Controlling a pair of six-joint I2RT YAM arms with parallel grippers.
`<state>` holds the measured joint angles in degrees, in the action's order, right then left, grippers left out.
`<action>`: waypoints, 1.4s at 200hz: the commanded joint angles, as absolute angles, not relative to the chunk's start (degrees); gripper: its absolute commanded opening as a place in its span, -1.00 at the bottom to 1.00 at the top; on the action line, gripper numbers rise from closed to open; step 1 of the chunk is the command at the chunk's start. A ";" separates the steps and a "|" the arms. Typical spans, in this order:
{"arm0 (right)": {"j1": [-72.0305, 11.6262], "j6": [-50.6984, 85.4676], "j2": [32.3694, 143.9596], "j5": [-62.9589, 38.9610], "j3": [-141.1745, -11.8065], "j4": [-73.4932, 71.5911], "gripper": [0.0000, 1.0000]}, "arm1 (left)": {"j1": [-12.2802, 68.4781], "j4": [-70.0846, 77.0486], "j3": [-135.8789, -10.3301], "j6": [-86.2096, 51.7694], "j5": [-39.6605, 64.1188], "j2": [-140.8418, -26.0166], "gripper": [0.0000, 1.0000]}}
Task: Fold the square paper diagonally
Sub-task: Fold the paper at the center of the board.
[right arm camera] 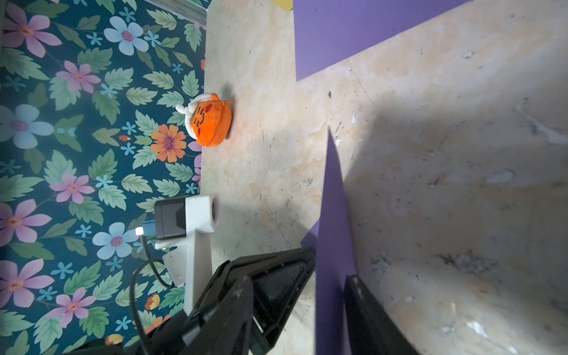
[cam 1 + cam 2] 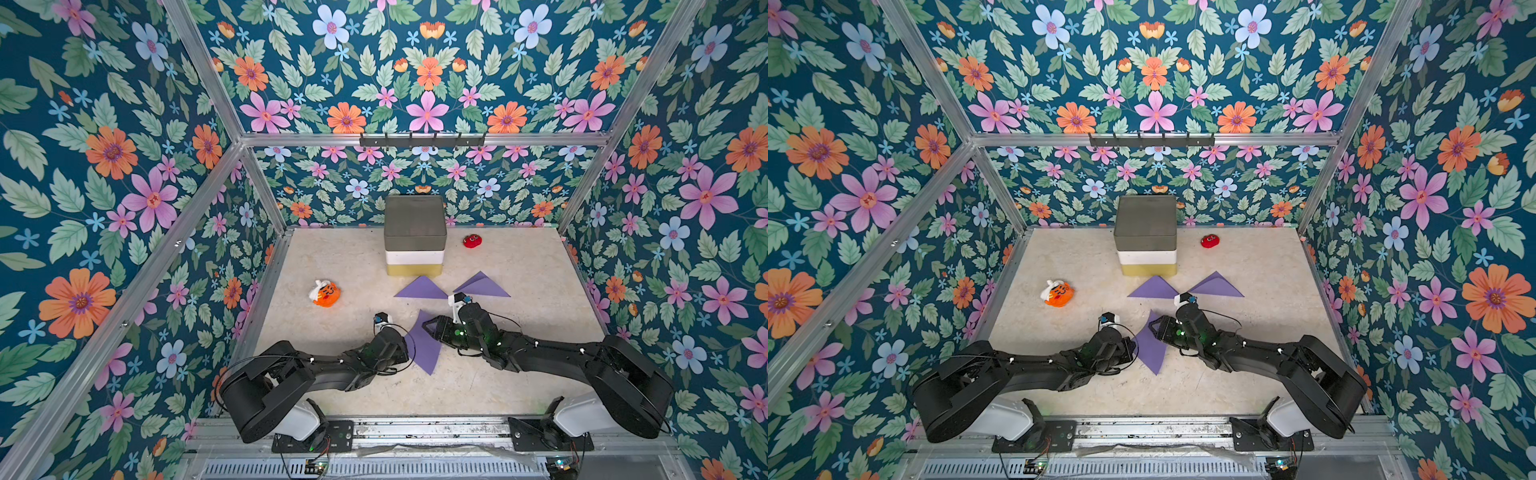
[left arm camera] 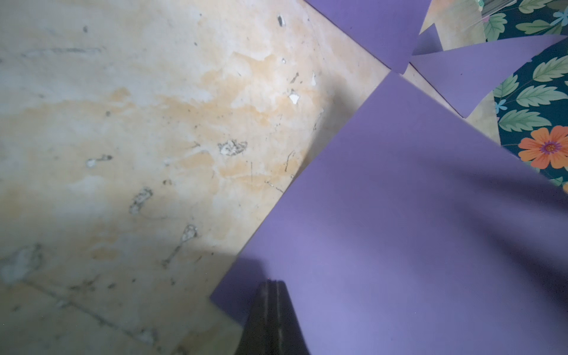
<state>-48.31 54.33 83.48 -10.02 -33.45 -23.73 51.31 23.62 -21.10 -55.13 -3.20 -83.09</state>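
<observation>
The purple paper [image 2: 426, 357] lies near the table's front centre between both arms, and from above it looks like a long triangle. My left gripper [image 2: 409, 349] is shut, and its joined tips [image 3: 273, 285] rest on the sheet [image 3: 399, 230] near one corner. My right gripper [image 2: 428, 328] is open over the paper's far part. In the right wrist view the paper [image 1: 333, 215] stands edge-on between the jaws [image 1: 296, 279]. It runs beside one finger [image 1: 356, 292], with a gap to the other [image 1: 242, 285].
Two folded purple triangles [image 2: 422, 287] [image 2: 482, 286] lie just behind the grippers. A stacked grey, white and yellow box [image 2: 414, 237] stands at the back centre. An orange plush [image 2: 325, 293] sits to the left, a red plush [image 2: 472, 240] at the back right. Floral walls enclose the table.
</observation>
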 commanded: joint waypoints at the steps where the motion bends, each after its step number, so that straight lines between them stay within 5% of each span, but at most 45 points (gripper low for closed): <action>1: -48.32 53.36 83.44 -8.64 -34.13 -22.12 0.01 | 51.33 17.04 -20.83 -55.06 -3.83 -83.17 -0.89; 59: -48.17 47.52 82.31 -0.38 -36.72 -6.62 -0.13 | 51.38 16.44 -20.51 -55.15 -4.35 -82.61 -0.90; 156: -47.29 45.91 82.10 1.58 -36.19 -3.45 -0.56 | 51.50 15.97 -20.43 -55.11 -4.35 -82.25 -0.92; 236: -46.10 44.33 80.51 2.29 -35.07 -2.20 -0.65 | 51.77 16.26 -20.47 -55.22 -4.63 -82.50 -0.93; 260: -45.97 44.04 80.06 2.25 -34.89 -2.14 -1.00 | 51.86 16.67 -20.69 -55.12 -4.50 -82.60 -0.94; 280: -45.94 43.27 79.83 1.50 -35.23 -1.57 -1.00 | 52.11 19.37 -20.46 -54.87 -2.83 -82.87 -0.97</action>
<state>-45.91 45.01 80.34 1.48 -34.96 -2.76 51.88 22.57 -20.84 -55.35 -4.49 -82.26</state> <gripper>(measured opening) 0.061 0.074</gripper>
